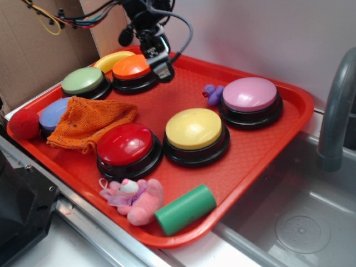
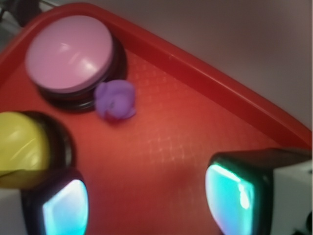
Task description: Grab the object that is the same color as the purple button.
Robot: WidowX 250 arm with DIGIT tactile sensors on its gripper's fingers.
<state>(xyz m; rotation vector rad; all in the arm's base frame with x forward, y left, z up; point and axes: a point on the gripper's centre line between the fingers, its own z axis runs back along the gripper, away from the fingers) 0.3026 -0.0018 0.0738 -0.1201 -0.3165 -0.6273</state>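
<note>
A tiny purple duck-like toy (image 1: 212, 93) lies on the red tray (image 1: 267, 150), touching the left side of the pinkish-lilac dome button (image 1: 250, 94). In the wrist view the toy (image 2: 115, 100) sits just below that button (image 2: 68, 51), well ahead of my fingers. My gripper (image 1: 158, 62) hangs above the tray's back part, beside the orange button (image 1: 131, 67) and left of the toy. It is open (image 2: 149, 200), with only bare tray floor between its teal pads (image 2: 230, 196).
The tray also holds yellow (image 1: 193, 129), red (image 1: 124, 143), green (image 1: 83, 80) and bluish-lavender (image 1: 54, 113) buttons, an orange knit cloth (image 1: 92, 119), a pink plush (image 1: 136, 197), a green cylinder (image 1: 185, 209) and a red ball (image 1: 23, 123). A sink (image 1: 300, 222) and faucet (image 1: 336, 105) stand right.
</note>
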